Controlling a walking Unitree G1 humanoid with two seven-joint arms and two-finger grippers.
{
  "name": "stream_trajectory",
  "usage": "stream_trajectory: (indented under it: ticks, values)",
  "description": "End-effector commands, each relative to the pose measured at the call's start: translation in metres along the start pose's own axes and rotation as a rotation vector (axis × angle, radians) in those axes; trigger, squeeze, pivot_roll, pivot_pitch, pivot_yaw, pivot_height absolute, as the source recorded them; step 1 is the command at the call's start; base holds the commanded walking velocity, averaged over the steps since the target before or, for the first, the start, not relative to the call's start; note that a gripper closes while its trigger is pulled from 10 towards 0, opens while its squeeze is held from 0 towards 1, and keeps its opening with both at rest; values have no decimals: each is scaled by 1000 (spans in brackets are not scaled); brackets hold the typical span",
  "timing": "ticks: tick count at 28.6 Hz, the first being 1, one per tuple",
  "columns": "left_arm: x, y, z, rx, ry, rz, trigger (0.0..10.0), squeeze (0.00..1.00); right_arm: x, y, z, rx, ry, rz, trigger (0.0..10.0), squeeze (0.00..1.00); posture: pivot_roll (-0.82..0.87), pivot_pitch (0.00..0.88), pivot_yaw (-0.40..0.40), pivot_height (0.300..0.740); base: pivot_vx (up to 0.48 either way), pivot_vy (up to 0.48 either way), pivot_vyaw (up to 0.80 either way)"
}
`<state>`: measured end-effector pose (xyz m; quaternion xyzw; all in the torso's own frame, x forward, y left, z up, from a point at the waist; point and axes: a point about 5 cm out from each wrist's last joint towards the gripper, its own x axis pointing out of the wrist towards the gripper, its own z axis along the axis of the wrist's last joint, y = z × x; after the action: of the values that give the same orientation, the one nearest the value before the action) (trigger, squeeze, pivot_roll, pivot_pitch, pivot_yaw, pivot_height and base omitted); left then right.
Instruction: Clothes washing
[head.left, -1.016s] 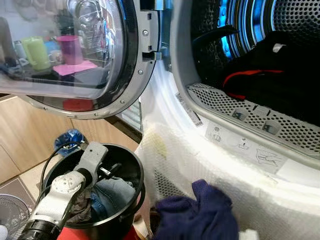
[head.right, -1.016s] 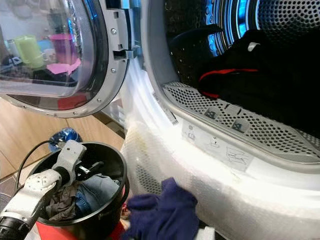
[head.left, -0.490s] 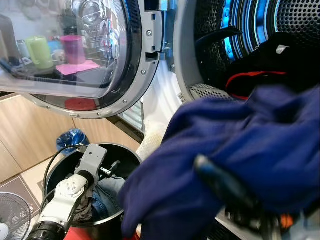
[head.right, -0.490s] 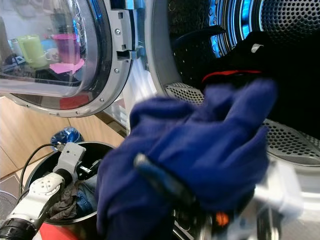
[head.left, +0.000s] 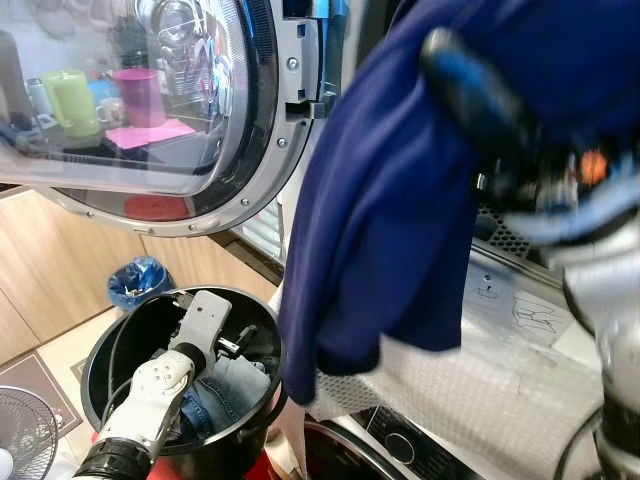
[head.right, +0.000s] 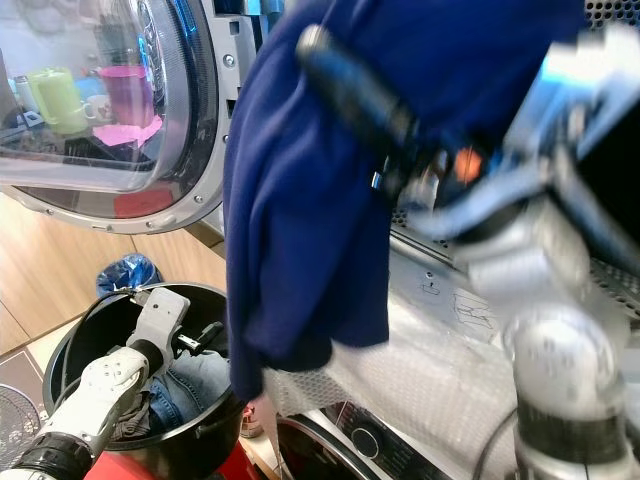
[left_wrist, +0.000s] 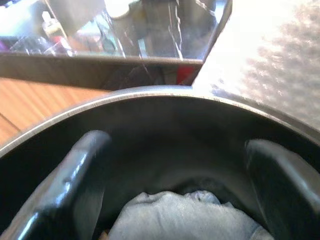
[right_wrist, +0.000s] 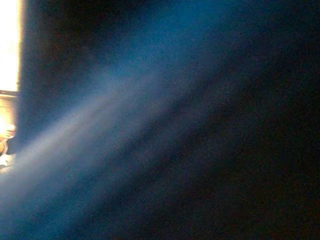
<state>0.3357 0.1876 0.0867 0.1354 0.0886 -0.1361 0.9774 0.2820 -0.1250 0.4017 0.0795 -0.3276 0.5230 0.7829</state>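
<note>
The right gripper (head.left: 470, 90) is up high by the washing machine's mouth, with a big dark blue garment (head.left: 380, 230) draped over its black finger. It seems to be clamped on the cloth, since the cloth hangs from it and does not fall. It is held this high, I think, so the cloth can go over the rim and into the drum. The left gripper (left_wrist: 175, 165) sits down in the black bucket (head.left: 110, 350), fingers spread wide, just above the jeans (left_wrist: 175, 220) waiting there. The round glass door (head.left: 150, 100) stands open. Small picture stickers (head.left: 520, 305) sit on the rim; no words can be read.
</note>
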Motion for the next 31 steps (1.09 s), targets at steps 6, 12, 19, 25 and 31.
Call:
stream_trajectory:
  ticks: [6, 12, 19, 25, 31]
  values:
    - [2, -5, 0, 4, -1, -26, 10000, 0, 34, -72, 35, -96, 19, -238, 0, 0, 117, 0, -46, 740, 0, 0, 0]
    - [5, -14, -3, -53, 6, -33, 10000, 0, 40, -118, 82, -220, 75, -641, 0, 0, 117, 0, -63, 740, 0, 0, 0]
    - [7, -26, -2, -72, -12, -42, 10000, 0, -25, -144, 139, -623, 114, -1365, 0, 0, 130, 0, -87, 740, 0, 0, 0]
    - [8, -28, -1, -83, -22, -23, 10000, 0, -47, -144, 153, -835, 132, -1521, 0, 0, 139, 0, -93, 740, 0, 0, 0]
    - [9, -39, -2, -66, 9, -107, 10000, 0, -63, -163, 56, -540, 479, -1337, 10000, 0, 123, 0, -68, 740, 0, 0, 0]
